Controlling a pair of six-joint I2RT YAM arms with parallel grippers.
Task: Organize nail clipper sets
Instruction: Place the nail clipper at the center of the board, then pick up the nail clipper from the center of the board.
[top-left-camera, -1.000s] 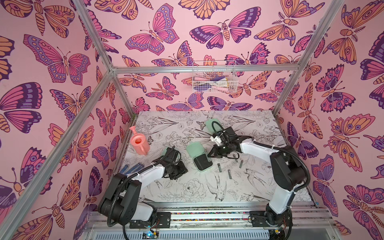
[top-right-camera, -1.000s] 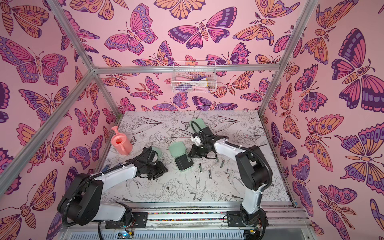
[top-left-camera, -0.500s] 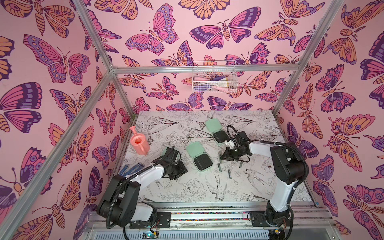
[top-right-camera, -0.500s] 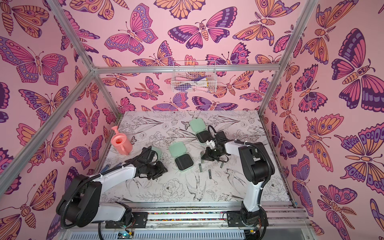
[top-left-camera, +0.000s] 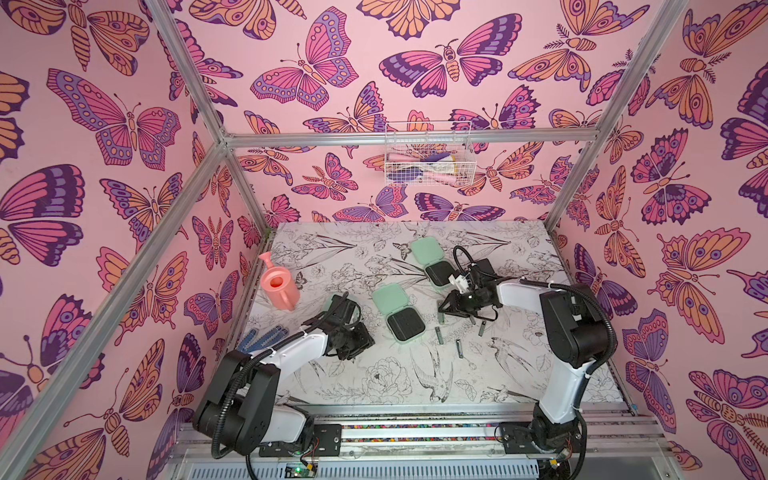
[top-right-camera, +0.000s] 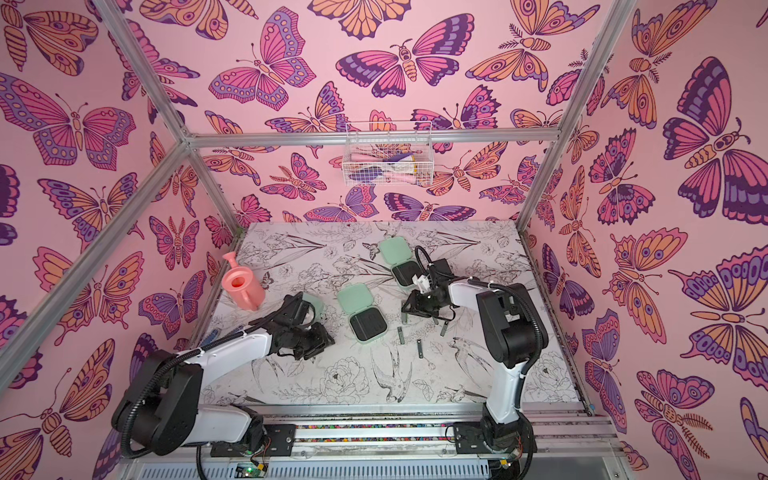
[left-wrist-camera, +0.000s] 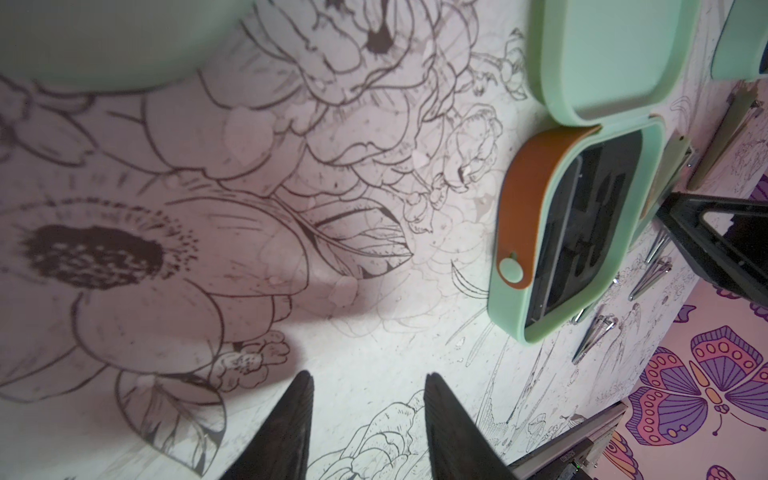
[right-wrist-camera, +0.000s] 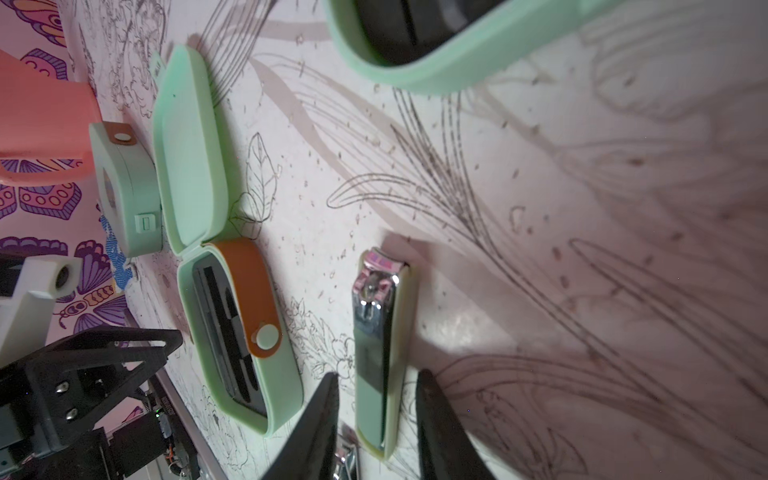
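Observation:
Two mint-green cases lie open, black inside: one mid-table (top-left-camera: 405, 326) and one further back (top-left-camera: 439, 272). A third case (top-left-camera: 332, 300) stands closed behind my left gripper (top-left-camera: 353, 337). In the right wrist view, a clipper with a mint handle (right-wrist-camera: 376, 332) lies on its edge between the fingers of my right gripper (right-wrist-camera: 378, 376). The jaws are open, with a gap on each side. Loose grey clippers (top-left-camera: 459, 348) lie in front of it. In the left wrist view my left gripper (left-wrist-camera: 369, 376) hangs open over bare table, beside the mid-table case (left-wrist-camera: 582, 232).
A pink watering can (top-left-camera: 279, 286) stands at the left edge, with a blue glove (top-left-camera: 262, 338) in front of it. A white wire basket (top-left-camera: 428, 160) hangs on the back wall. Frame rails run along the table's sides and front.
My right gripper moved right and down from beside the mid-table case to a loose clipper, uncovering the rear case's base. Its jaws now stand apart around a clipper. The left arm has not moved.

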